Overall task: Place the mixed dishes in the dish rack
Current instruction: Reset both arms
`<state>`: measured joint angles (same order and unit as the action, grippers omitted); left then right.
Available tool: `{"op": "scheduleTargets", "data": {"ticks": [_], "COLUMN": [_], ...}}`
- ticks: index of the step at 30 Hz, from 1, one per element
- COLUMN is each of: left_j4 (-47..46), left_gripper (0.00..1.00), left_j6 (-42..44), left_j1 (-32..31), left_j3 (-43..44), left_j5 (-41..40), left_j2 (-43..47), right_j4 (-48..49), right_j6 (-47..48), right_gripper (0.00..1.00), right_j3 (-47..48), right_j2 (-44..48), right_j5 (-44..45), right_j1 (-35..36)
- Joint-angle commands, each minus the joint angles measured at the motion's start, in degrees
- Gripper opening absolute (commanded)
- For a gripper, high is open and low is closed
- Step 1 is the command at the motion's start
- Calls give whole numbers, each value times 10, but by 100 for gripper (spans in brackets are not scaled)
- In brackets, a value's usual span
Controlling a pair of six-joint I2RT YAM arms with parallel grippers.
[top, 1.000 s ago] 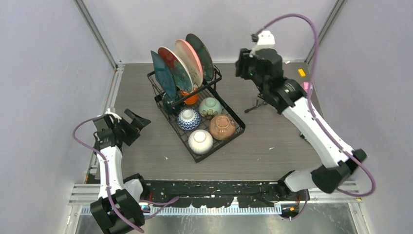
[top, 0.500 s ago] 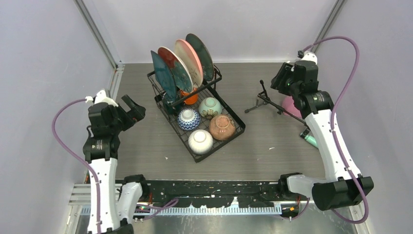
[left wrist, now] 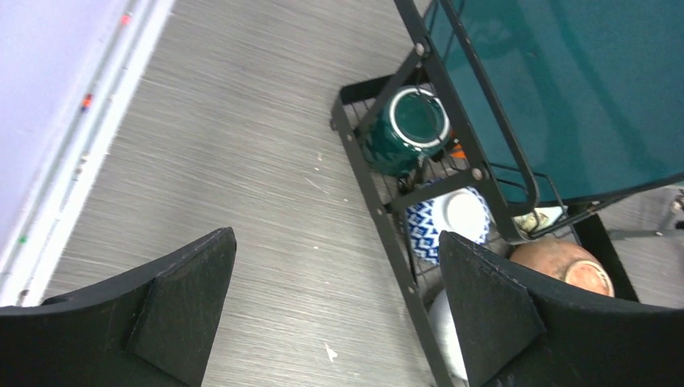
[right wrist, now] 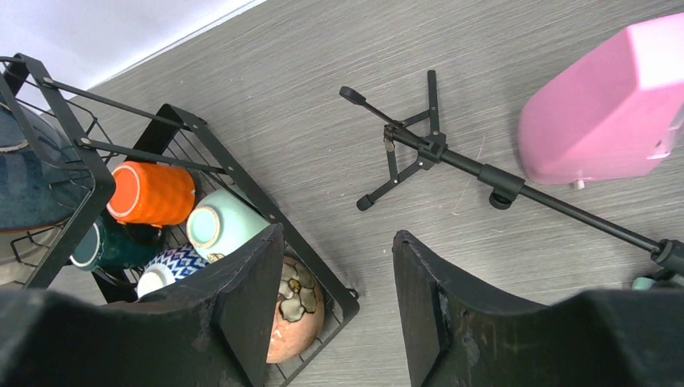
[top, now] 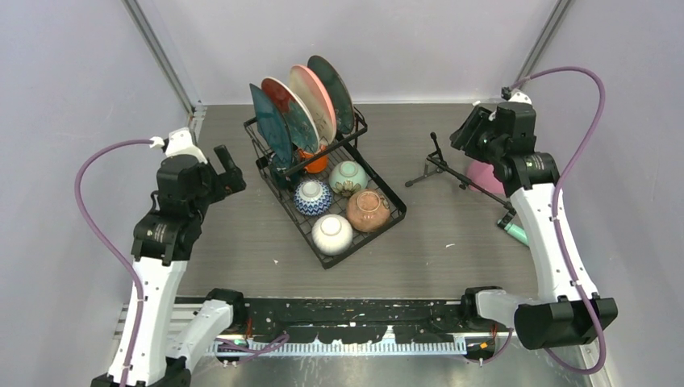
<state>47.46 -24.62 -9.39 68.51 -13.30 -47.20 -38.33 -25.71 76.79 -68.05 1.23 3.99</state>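
Note:
The black dish rack (top: 394,211) stands mid-table. Dark teal (top: 270,125), reddish (top: 287,106), pink (top: 314,93) and dark green (top: 335,79) plates stand on edge in its raised end. An orange mug (top: 316,161) and a dark green mug (left wrist: 406,129) lie beneath them. Mint (top: 348,177), blue-patterned (top: 312,196), tan (top: 369,210) and white (top: 331,234) bowls sit upside down in the tray. My left gripper (top: 226,168) hangs open and holds nothing, just left of the rack (left wrist: 379,218). My right gripper (top: 468,135) is open and holds nothing, well right of the rack, above the table (right wrist: 339,234).
A black tripod stand (top: 440,165) lies right of the rack, with a pink wedge-shaped object (top: 484,173) behind it and a mint cylinder (top: 516,232) near the right wall. Walls close in on the left, the back and the right.
The right arm has swung away from the rack to the far right, above the tripod. The left arm has risen and turned its gripper toward the rack. The dishes have not moved.

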Motion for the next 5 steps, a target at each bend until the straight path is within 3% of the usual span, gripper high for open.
{"op": "scheduleTargets", "data": {"ticks": [1, 5], "left_j4": [-4, 0], "left_gripper": [100, 100], "left_j6": [37, 31], "left_j1": [-3, -3], "left_j3": [13, 26], "left_j5": [-67, -70], "left_j2": [16, -1], "right_j4": [16, 17], "right_j6": [-7, -22], "right_gripper": [58, 58], "right_j3": [-8, -17], "right_j2": [44, 54], "right_j5": [24, 22], "right_j1": [0, 0]}}
